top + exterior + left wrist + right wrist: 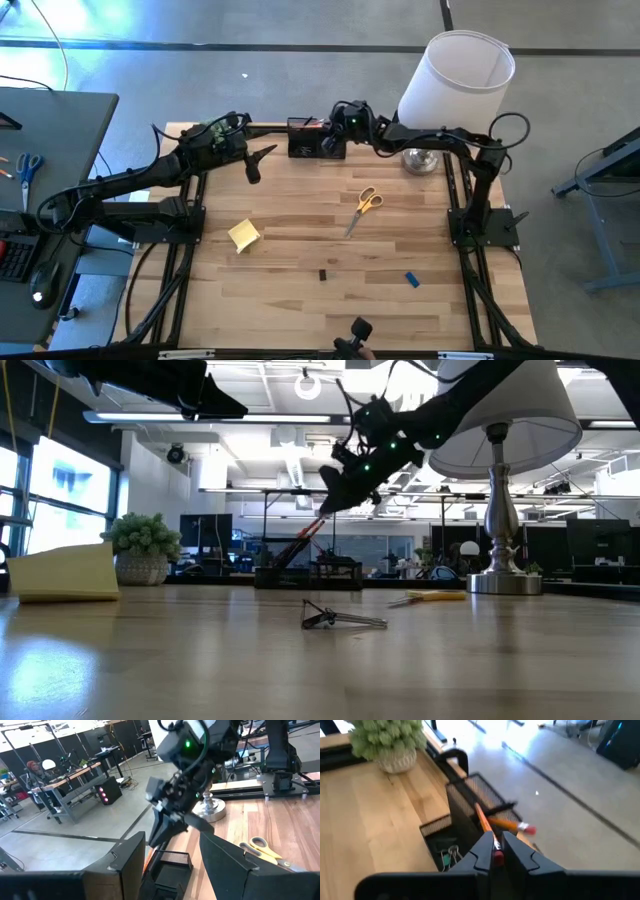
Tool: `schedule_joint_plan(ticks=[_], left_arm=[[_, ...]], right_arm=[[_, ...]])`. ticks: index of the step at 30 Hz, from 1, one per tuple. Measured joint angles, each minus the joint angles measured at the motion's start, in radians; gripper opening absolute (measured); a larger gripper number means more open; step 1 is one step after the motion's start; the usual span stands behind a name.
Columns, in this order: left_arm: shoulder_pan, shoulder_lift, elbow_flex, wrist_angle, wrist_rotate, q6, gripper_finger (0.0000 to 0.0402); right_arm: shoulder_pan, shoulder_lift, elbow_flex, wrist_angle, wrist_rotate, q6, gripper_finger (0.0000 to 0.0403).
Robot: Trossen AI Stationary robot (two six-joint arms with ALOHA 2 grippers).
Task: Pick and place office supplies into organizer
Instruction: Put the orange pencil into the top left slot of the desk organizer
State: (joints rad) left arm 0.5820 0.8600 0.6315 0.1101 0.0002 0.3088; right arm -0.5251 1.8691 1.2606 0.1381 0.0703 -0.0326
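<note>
Right gripper (333,143) hung over the black organizer (303,138) at the far edge of the table (300,300), fingers clenched on the eraser end of an orange pencil (485,823). Pencil slanted down from the fingertips into the taller mesh cup; a second pencil (512,825) leaned across the cup's rim beside it. Seen from table height as a thin orange shaft (300,543) running from the gripper (335,500) down into the organizer (308,572). Lower tray section held a small clip (451,854) among some dark bits, too blurred to tell more.

Left gripper (256,162) hovered just left of the organizer, above the wood, jaws released and empty, pointed toward the right gripper (165,827).

Still out on the table: yellow-handled scissors (364,208) near the middle, right of centre; yellow sticky-note pad (244,235) toward the left; small black clip (323,275) nearer the front edge; small blue block (411,280) to the right of that clip, all well apart from the organizer. Clip (340,618) lay closest to the low camera, scissors (432,596) farther back.

White-shaded lamp (458,80) stood at the far right corner, close behind the right arm; small green plant (145,546) at the far left, mostly hidden under the left arm from above.
</note>
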Motion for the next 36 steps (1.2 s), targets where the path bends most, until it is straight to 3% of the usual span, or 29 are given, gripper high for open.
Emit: schedule_joint_plan(ticks=[5, 10, 18, 36], left_arm=[[0.0, 0.0, 0.0, 0.0, 0.0, 0.0, 0.0179], [0.0, 0.0, 0.0, 0.006, 0.0, 0.0, 0.0179], [0.0, 0.0, 0.0, 0.013, 0.006, 0.0, 0.0179], [0.0, 0.0, 0.0, 0.013, 0.014, 0.0, 0.0179]], right_arm=[[-0.007, -0.061, 0.009, -0.041, -0.012, -0.018, 0.0007], [-0.019, -0.057, 0.14, -0.287, -0.021, -0.029, 0.0018], [-0.001, -0.029, 0.322, -0.423, -0.025, -0.076, 0.0007], [-0.01, 0.24, 0.686, -0.748, -0.075, -0.117, 0.0019]])
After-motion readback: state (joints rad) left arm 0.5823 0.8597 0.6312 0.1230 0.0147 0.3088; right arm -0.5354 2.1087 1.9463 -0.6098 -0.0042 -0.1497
